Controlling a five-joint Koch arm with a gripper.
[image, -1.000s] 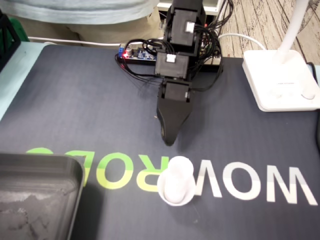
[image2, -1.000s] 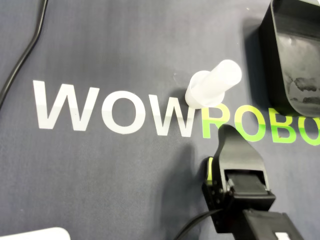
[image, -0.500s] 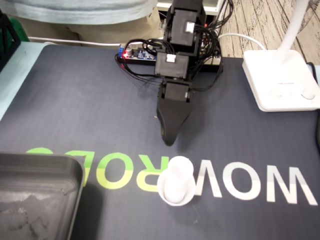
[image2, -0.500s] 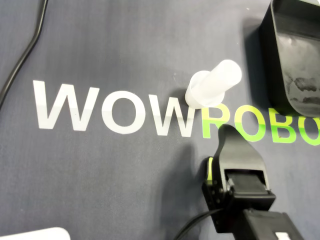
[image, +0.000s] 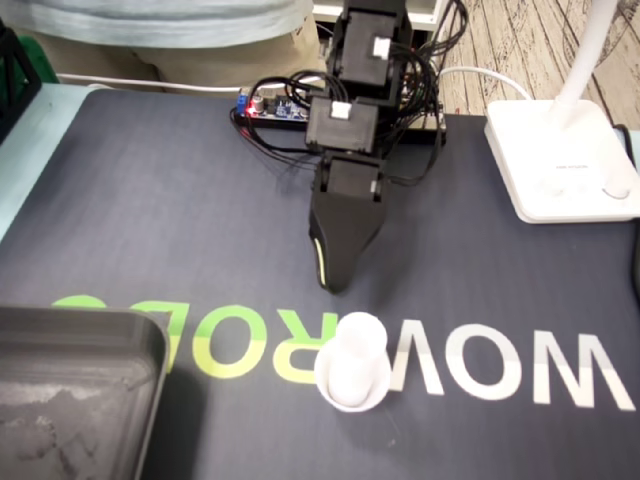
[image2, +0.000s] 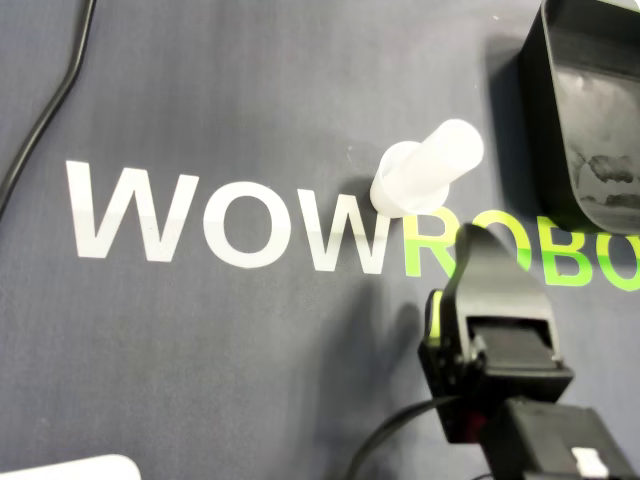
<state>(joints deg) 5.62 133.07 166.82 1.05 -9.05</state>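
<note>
The surface wears a dark mat (image: 150, 200) whose lettering (image2: 230, 230) reads "WOWROBO" in white and green. A white cup (image: 352, 372) stands upright where W meets R, just beyond the black fingers (image: 337, 250) and clear of them. Only one tip shows, so I cannot tell their spread.

The black arm (image: 347, 120) stretches forward from its base and bends downward. Its claw (image: 335, 282) slants down, tip low. The jaws overlap, so the gap between them is hidden.
</note>
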